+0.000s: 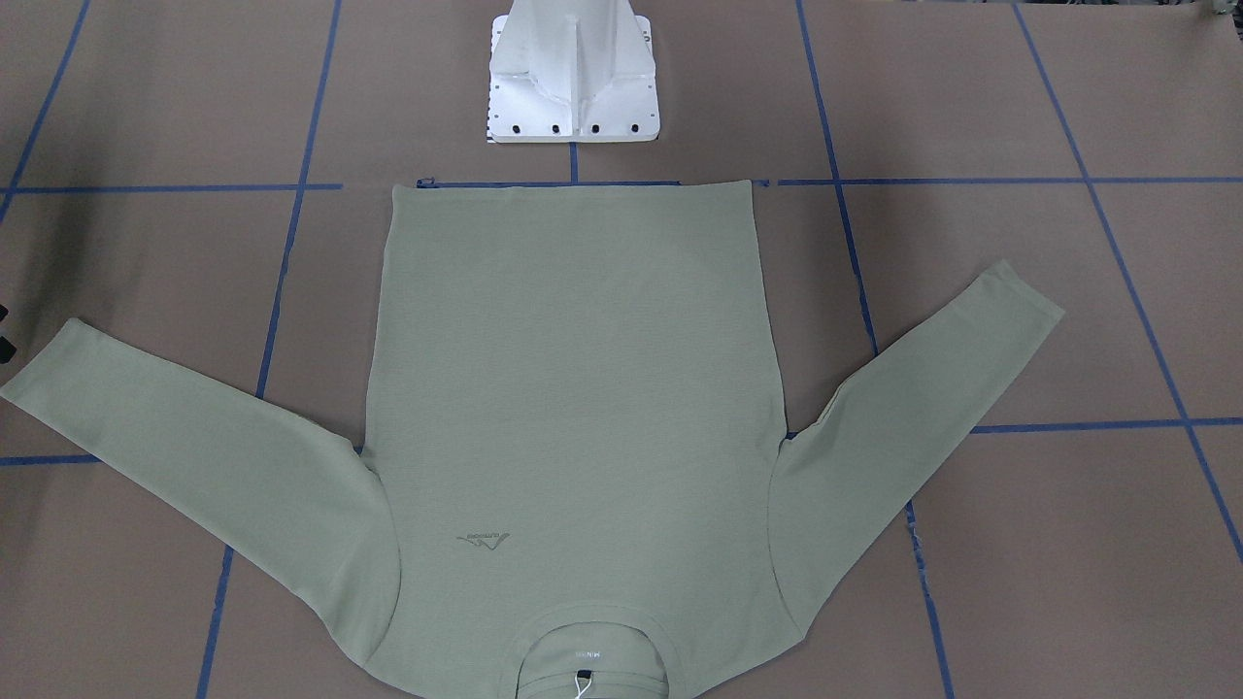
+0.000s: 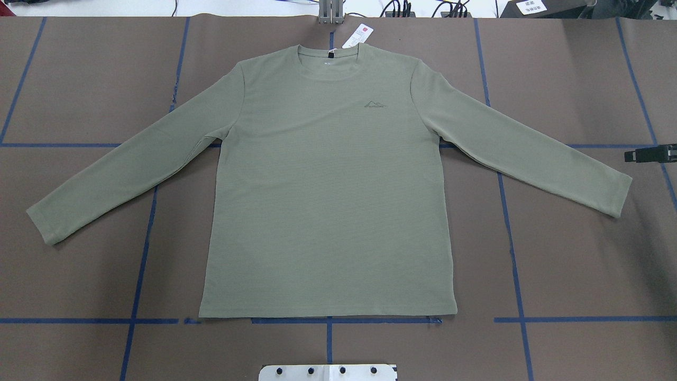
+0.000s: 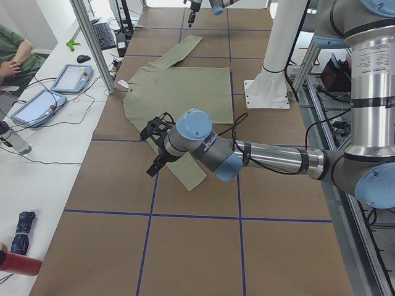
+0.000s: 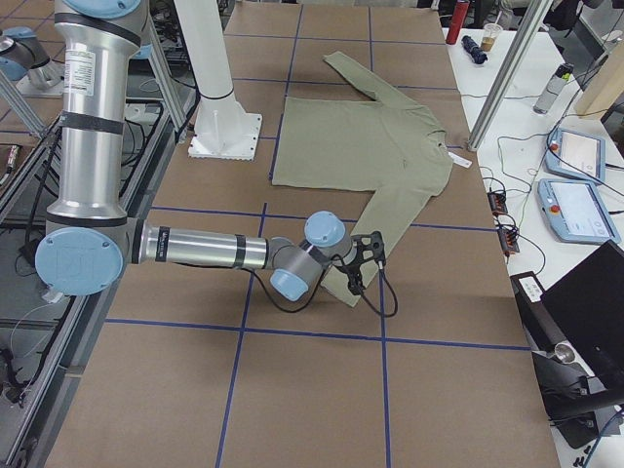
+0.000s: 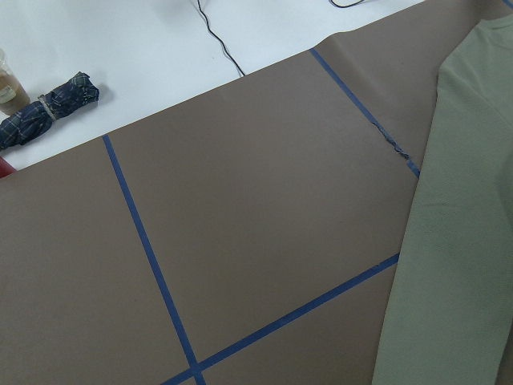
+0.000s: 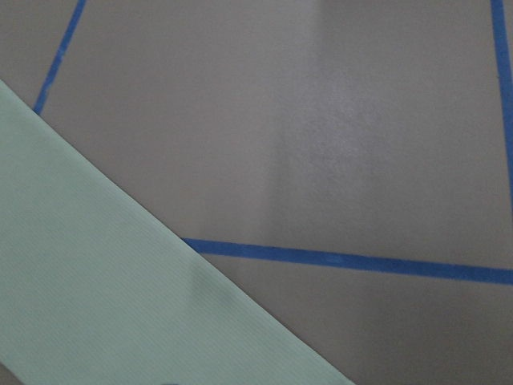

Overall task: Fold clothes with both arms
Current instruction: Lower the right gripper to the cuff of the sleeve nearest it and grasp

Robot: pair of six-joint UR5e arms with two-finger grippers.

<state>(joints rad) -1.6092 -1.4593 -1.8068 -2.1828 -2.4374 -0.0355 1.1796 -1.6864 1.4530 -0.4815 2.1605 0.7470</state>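
Front view: the shirt (image 1: 573, 388) lies flat on the table (image 1: 1068, 544), sleeves spread, nothing folded yet. Overhead: the right gripper (image 2: 653, 154) shows at the edge, near the right cuff (image 2: 616, 196). Left view: the left gripper (image 3: 155, 151) hangs near the left cuff (image 3: 194, 179). Both grippers are wide open. Folding is about to start, I think; next, each gripper must come down and pinch its sleeve.

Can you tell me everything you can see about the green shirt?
The shirt is sage green, a fine knit with long sleeves and a round neck. It lies flat and unfolded, front up, on the brown table, sleeves spread outward. A small mountain logo marks the chest; a white hang tag sits at the collar.
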